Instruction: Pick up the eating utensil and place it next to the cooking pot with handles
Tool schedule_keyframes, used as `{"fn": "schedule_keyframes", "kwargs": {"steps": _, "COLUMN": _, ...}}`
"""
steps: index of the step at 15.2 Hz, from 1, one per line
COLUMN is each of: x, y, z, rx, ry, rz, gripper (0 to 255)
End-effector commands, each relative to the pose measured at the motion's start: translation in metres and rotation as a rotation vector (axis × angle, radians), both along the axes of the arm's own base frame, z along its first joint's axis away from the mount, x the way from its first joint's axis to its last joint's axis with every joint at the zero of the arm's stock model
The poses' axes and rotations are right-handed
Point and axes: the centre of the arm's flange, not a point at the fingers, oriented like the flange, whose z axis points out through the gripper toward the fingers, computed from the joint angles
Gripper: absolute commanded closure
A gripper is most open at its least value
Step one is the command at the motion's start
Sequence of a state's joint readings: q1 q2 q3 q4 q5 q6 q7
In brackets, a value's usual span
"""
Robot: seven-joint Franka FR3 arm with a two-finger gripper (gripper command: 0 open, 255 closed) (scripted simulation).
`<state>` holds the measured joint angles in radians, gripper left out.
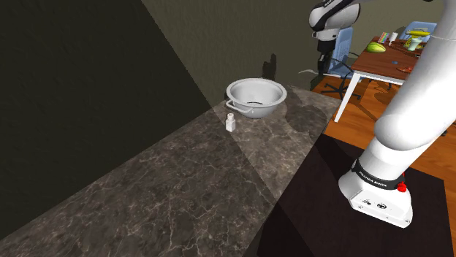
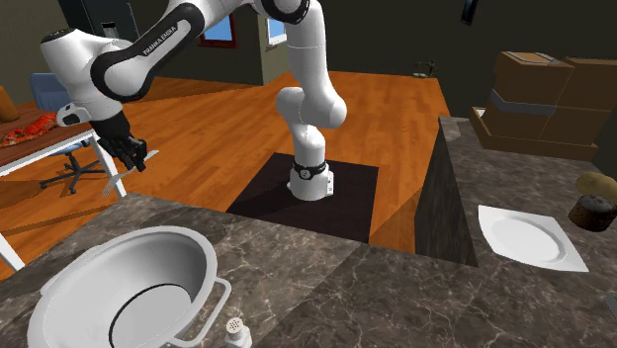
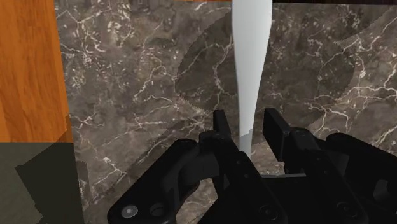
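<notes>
we are looking at a dark marble counter [image 1: 183, 182] veined in white, running along a shadowed wall, with orange wood flooring [image 2: 218, 148] beyond its edge. a wooden table [image 1: 380, 66] and an office chair [image 1: 332, 62] are standing further back in the room, and in the second exterior view a white plate [image 2: 524, 237] and stacked boxes [image 2: 539, 104] are sitting on a far stretch of counter. the pale two-handled pot [image 1: 256, 97] is resting on the counter with a small shaker [image 1: 231, 121] just beside it. the black gripper [image 3: 248, 130] is hanging above the marble near the counter's edge, its fingers [image 3: 221, 124] drawn close and clasping the narrow end of a pale grey utensil [image 3: 251, 63]. the utensil is off the surface, its long axis running roughly level from the fingers, crosswise to the downward-pointing gripper, widening as it goes; we cannot tell what kind of head it is carrying.
</notes>
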<state>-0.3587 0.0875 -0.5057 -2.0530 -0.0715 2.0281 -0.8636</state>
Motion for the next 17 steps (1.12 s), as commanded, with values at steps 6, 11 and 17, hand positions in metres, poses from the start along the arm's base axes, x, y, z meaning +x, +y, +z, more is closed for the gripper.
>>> {"fn": "schedule_keyframes", "kwargs": {"steps": 6, "x": 0.002, "y": -0.022, "z": -0.024, "rx": 0.0, "ry": 0.0, "rz": 0.002, "gripper": 255}}
{"fn": "schedule_keyframes", "kwargs": {"steps": 11, "x": 0.002, "y": -0.022, "z": -0.051, "rx": 0.0, "ry": 0.0, "rz": 0.002, "gripper": 255}}
{"fn": "schedule_keyframes", "kwargs": {"steps": 17, "x": 0.002, "y": -0.022, "z": -0.082, "rx": 0.0, "ry": 0.0, "rz": 0.002, "gripper": 255}}
